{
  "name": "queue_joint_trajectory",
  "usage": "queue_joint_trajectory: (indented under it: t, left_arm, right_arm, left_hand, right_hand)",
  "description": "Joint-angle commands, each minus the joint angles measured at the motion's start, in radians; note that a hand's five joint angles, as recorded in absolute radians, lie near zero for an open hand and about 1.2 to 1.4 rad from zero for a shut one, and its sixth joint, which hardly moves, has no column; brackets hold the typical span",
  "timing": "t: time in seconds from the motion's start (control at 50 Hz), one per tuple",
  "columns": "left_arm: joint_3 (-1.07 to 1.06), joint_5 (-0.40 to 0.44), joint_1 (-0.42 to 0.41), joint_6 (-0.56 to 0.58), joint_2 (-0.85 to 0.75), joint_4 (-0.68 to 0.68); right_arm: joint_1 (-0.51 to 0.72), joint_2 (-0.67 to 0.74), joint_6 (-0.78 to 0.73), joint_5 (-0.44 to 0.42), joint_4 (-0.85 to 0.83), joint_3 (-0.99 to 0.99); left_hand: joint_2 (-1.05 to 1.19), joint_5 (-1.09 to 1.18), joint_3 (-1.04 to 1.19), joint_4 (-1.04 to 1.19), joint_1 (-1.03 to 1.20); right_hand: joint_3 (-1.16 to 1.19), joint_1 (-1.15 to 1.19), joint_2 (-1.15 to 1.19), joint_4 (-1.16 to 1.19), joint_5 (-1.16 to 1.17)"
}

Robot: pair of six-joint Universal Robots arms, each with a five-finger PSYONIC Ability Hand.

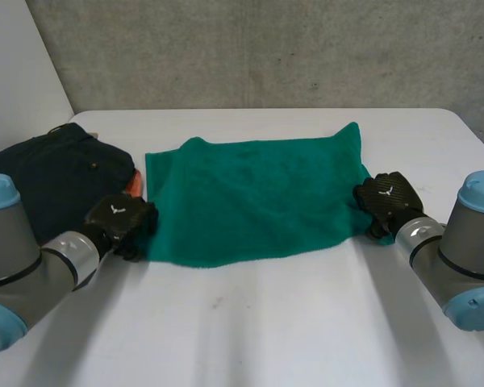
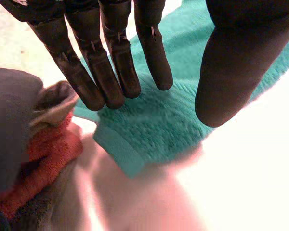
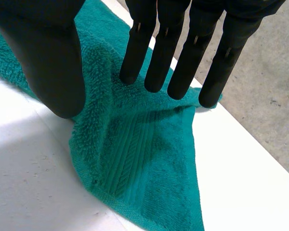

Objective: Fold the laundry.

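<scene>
Nearest to the camera are the two arms: the left arm [image 1: 32, 266] comes in from the near left, the right arm [image 1: 460, 250] from the near right. Between them a green towel [image 1: 254, 197] lies spread out in the middle of the white table [image 1: 266, 330], its near edge a little wavy and its far right corner drawn up to a small point. The left hand [image 1: 121, 218] is at the near left corner of the towel. In its wrist view the fingers [image 2: 111, 67] are straight and the thumb [image 2: 236, 62] stands well apart from them, so the hand is wide and holds nothing (whether the tips touch the cloth, I cannot tell). The right hand [image 1: 387, 201] is at the right edge of the towel, near its near right corner. It is also wide, with straight fingers and the thumb apart above a rumpled corner. Just beside the left hand lies a dark garment [image 1: 52, 173], with an orange-red cloth [image 2: 43, 159] at its edge, close to the towel corner.
</scene>
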Motion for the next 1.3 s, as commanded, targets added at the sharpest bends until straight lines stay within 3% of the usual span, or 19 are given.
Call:
queue_joint_trajectory:
  t: [0.02, 0.12, 0.3, 0.44, 0.52, 0.54, 0.64, 0.8, 0.96, 1.04, 1.18, 1.3]
  left_arm:
    - [0.047, -0.012, -0.008, 0.048, -0.063, -0.028]
    - [0.108, -0.024, -0.019, 0.057, -0.112, -0.042]
    - [0.254, -0.069, -0.049, 0.082, -0.213, -0.046]
    - [0.363, -0.11, -0.078, 0.111, -0.299, -0.082]
    - [0.397, -0.128, -0.083, 0.132, -0.321, -0.097]
    - [0.4, -0.139, -0.085, 0.132, -0.312, -0.103]
    - [0.371, -0.187, -0.094, 0.097, -0.247, -0.1]
    - [0.328, -0.187, -0.085, 0.028, -0.2, -0.066]
    - [0.274, -0.133, -0.046, -0.003, -0.091, -0.175]
    - [0.257, -0.102, -0.031, -0.027, -0.034, -0.207]
    - [0.249, -0.087, -0.02, -0.082, 0.017, -0.223]
    - [0.251, -0.088, -0.022, -0.093, 0.014, -0.221]
  right_arm:
    - [0.001, 0.0, -0.01, 0.004, 0.004, 0.003]
    - [-0.002, -0.005, -0.01, 0.004, 0.007, 0.006]
    - [-0.008, -0.011, -0.004, 0.006, 0.008, 0.013]
    - [-0.012, -0.012, -0.005, 0.006, 0.008, 0.016]
    - [-0.012, -0.015, -0.004, 0.006, 0.008, 0.016]
    - [-0.012, -0.02, -0.004, 0.006, 0.008, 0.016]
    - [-0.014, -0.034, 0.013, 0.006, 0.025, 0.016]
    - [-0.043, -0.072, 0.137, 0.007, 0.134, -0.028]
    - [-0.149, -0.104, 0.101, -0.001, 0.459, -0.168]
    - [-0.21, -0.098, 0.035, -0.002, 0.573, -0.201]
    - [-0.264, -0.048, 0.016, -0.085, 0.466, -0.189]
    - [-0.269, 0.012, -0.007, -0.195, 0.326, -0.175]
  left_hand:
    - [-0.093, -0.091, -0.094, -0.094, -0.095]
    - [-0.205, -0.203, -0.206, -0.206, -0.207]
    - [-0.123, -0.121, -0.124, -0.124, -0.125]
    - [0.05, 0.052, 0.049, 0.049, 0.048]
    - [0.399, 0.4, 0.397, 0.398, 0.397]
    - [0.585, 0.587, 0.584, 0.585, 0.583]
    - [0.587, 0.589, 0.586, 0.587, 0.585]
    - [0.587, 0.589, 0.586, 0.587, 0.585]
    - [0.587, 0.589, 0.586, 0.587, 0.585]
    - [0.587, 0.589, 0.586, 0.587, 0.585]
    - [0.587, 0.589, 0.586, 0.587, 0.585]
    - [0.587, 0.589, 0.586, 0.587, 0.585]
  right_hand:
    - [0.069, 0.069, 0.076, 0.073, 0.1]
    - [0.069, 0.069, 0.076, 0.073, 0.1]
    - [0.069, 0.069, 0.076, 0.073, 0.1]
    - [0.069, 0.069, 0.076, 0.073, 0.1]
    - [0.066, 0.066, 0.074, 0.07, 0.097]
    - [0.016, 0.017, 0.024, 0.021, 0.047]
    - [-0.392, -0.391, -0.384, -0.387, -0.361]
    - [-0.613, -0.612, -0.605, -0.608, -0.581]
    - [-0.613, -0.612, -0.605, -0.608, -0.581]
    - [-0.437, -0.436, -0.429, -0.432, -0.405]
    - [-0.234, -0.234, -0.226, -0.23, -0.203]
    - [-0.196, -0.195, -0.188, -0.191, -0.164]
